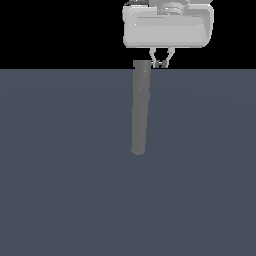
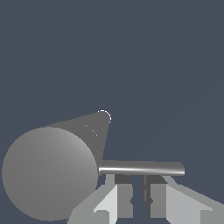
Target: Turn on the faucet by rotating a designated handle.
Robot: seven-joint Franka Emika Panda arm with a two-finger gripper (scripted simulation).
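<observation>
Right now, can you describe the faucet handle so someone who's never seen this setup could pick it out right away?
Start at the faucet, the long, plain grey cylinder standing upright on the dark floor. At the end nearest the hand, a thin light-grey rod sticks out sideways: that is the handle. It is far slimmer than the cylinder, and it is round and smooth, unlike the hand's flat, blocky fingers beside it.

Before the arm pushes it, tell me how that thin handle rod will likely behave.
The handle looks straight and stiff, so it probably won't flex. Its smooth, shiny round surface may let the end effector slip along it. Joined at one end to the faucet, it likely swings about that joint rather than sliding freely.
</observation>
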